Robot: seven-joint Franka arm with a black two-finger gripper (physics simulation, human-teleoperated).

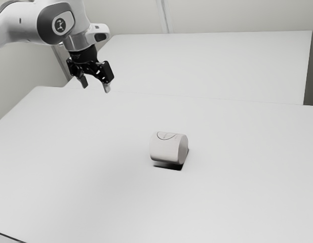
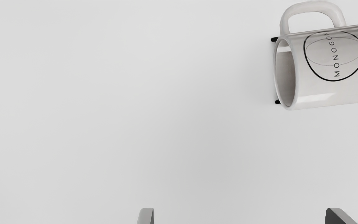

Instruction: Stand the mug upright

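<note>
A wide white table is spreading across the exterior view from the center down to six o'clock, and a second white surface is lying beyond it toward one o'clock. The pale robot arm is reaching in from the exterior view's upper left, at about ten o'clock. At its end, the black gripper is hanging above the table at roughly eleven o'clock, holding its two fingers spread wide, with nothing between them.

The white mug is resting on its side on the table, near the center of the exterior view. It is lying between four and five o'clock from the gripper, well apart from it, with its flat end facing about three o'clock there. In the wrist view, its open mouth is showing, and its handle is sticking out sideways from the body. A round printed logo is marking the wall of the mug.
</note>
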